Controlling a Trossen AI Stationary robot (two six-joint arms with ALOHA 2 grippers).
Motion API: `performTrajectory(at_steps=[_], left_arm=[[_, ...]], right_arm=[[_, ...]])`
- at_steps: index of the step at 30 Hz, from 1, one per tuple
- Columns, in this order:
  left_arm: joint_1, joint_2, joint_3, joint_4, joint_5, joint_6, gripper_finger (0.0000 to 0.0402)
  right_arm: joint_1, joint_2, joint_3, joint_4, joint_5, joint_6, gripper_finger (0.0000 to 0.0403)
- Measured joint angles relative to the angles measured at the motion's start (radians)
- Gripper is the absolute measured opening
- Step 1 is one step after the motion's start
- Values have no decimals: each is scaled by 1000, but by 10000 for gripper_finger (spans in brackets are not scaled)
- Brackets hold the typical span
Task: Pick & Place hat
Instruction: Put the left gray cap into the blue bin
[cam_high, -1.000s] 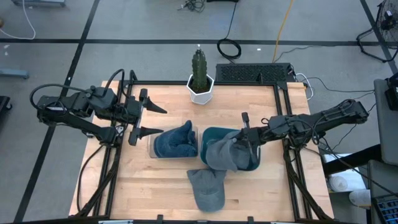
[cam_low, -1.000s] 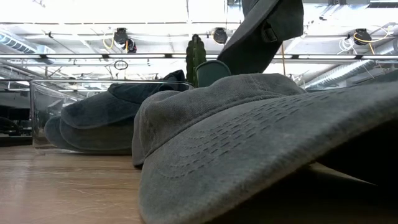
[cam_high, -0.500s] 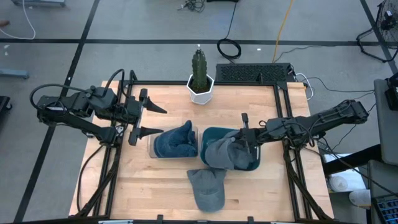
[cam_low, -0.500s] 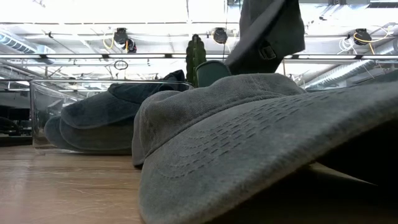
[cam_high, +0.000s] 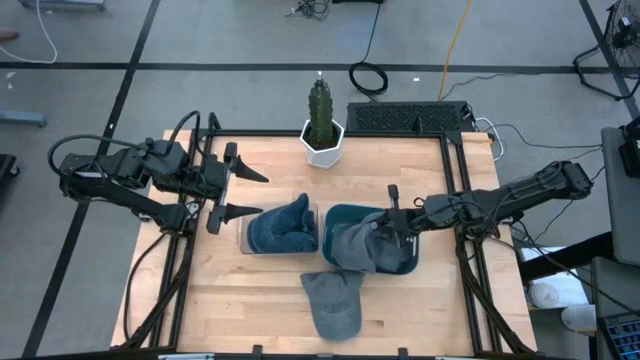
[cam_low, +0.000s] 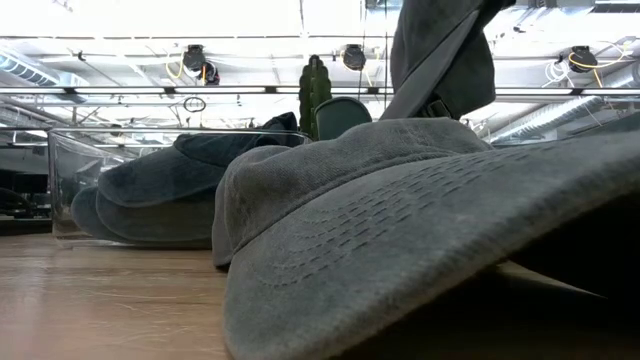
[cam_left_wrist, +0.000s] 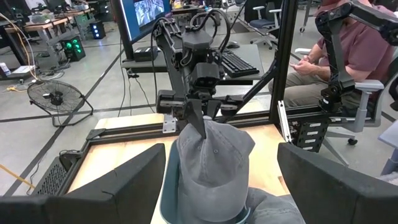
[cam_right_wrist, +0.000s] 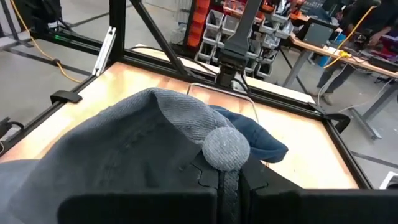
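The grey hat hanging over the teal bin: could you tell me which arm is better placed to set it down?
Right. The right tool is shut on the grey hat above the teal bin; the left tool waits open at the table's left edge.

A wooden table (cam_high: 270, 290) carries a white pot with a cactus (cam_high: 322, 140) at its far edge, a clear box (cam_high: 245, 232) left of centre, a teal bin (cam_high: 338, 215) just right of it, and a grey cap (cam_high: 332, 300) lying flat near the front.
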Motion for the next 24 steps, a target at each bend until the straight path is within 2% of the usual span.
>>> performTrajectory(at_steps=[16,24], left_arm=[[0,0,0,0,0,0,319],[0,0,0,0,0,0,319]], right_arm=[[0,0,-219,277,-2,12,0],[0,0,-276,289,-2,95,0]])
